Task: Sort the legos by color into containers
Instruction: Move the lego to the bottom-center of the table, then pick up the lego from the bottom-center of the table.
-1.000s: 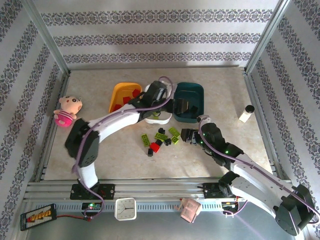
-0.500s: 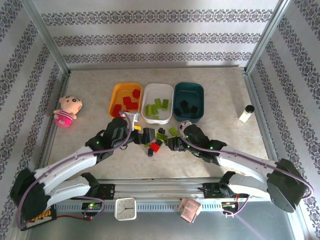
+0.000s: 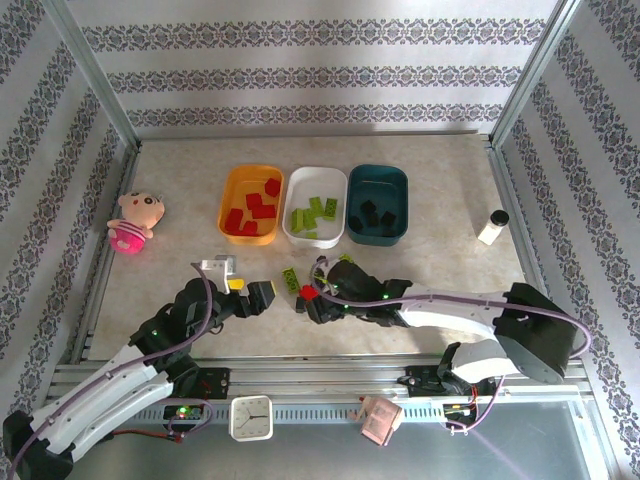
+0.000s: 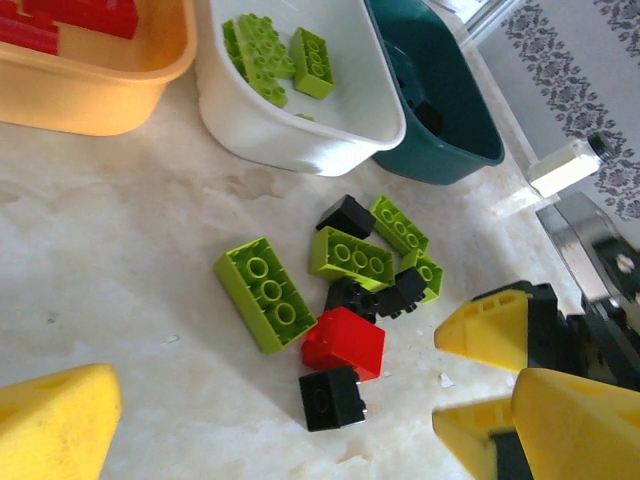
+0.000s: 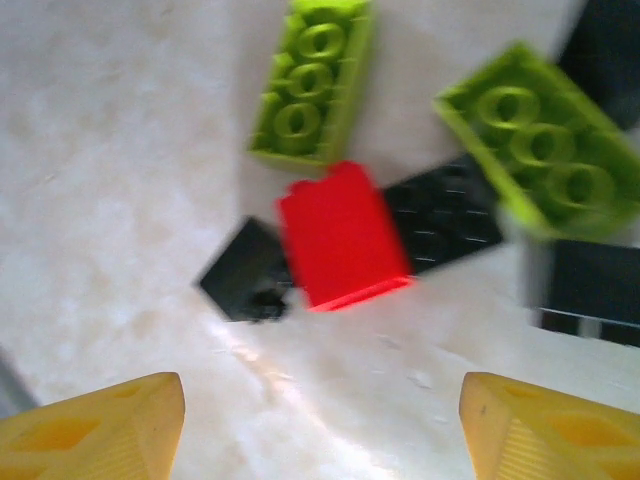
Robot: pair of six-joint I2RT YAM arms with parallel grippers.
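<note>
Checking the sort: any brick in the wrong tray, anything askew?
Nothing stands out: red bricks lie in the orange tray, green bricks in the white tray, black bricks in the teal tray.

Right wrist view blurred; black brick [image 5: 590,288] cut by right edge. Orange-yellow tray [image 4: 100,92] cropped far left; teal tray [image 4: 452,150] contents indistinct

Left arm [image 3: 100,385], white links with black joints: folded low at near left, forearm angled far and right. Left gripper [image 3: 250,289], yellow fingertips: jaws spread wide.

Right arm [image 3: 450,305], same build: stretched low, reaching left from its near-right base. Right gripper [image 5: 325,430]: pointing down, yellow-tipped jaws apart.
</note>
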